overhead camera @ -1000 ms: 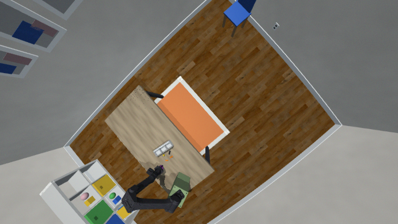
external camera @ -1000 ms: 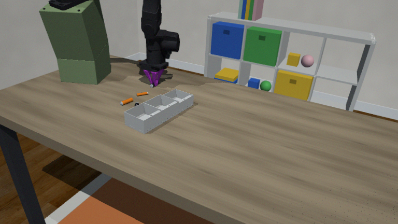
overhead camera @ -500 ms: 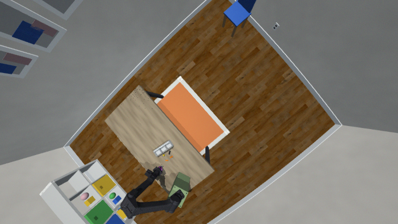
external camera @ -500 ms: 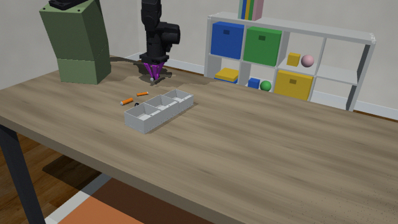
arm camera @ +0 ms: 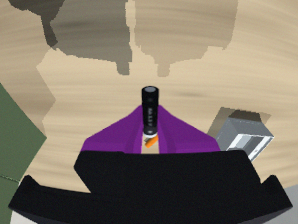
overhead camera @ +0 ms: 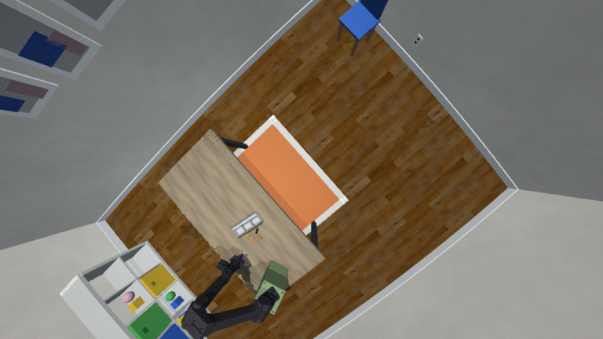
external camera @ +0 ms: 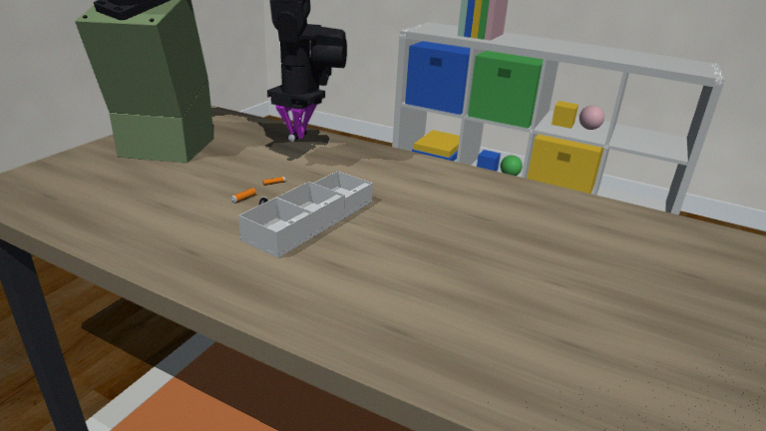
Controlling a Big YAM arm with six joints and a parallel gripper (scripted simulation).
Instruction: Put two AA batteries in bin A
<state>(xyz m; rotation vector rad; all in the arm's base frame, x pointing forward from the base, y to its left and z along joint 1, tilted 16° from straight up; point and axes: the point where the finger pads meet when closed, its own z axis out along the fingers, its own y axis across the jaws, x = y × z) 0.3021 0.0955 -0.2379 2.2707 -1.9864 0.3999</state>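
The gripper clamps one battery, well behind the bins. Two batteries lie beside the bins; none visibly delivered.

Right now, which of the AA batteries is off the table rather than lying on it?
The battery clamped level between the purple fingers of the gripper, away from the bins. The two orange batteries lie flat beside the bins.

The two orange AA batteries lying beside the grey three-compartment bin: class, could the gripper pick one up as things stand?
Probably not yet. The path to the two orange AA batteries looks open, but the gripper is already shut on another battery, so its purple fingers are occupied until that one is released into the bin.
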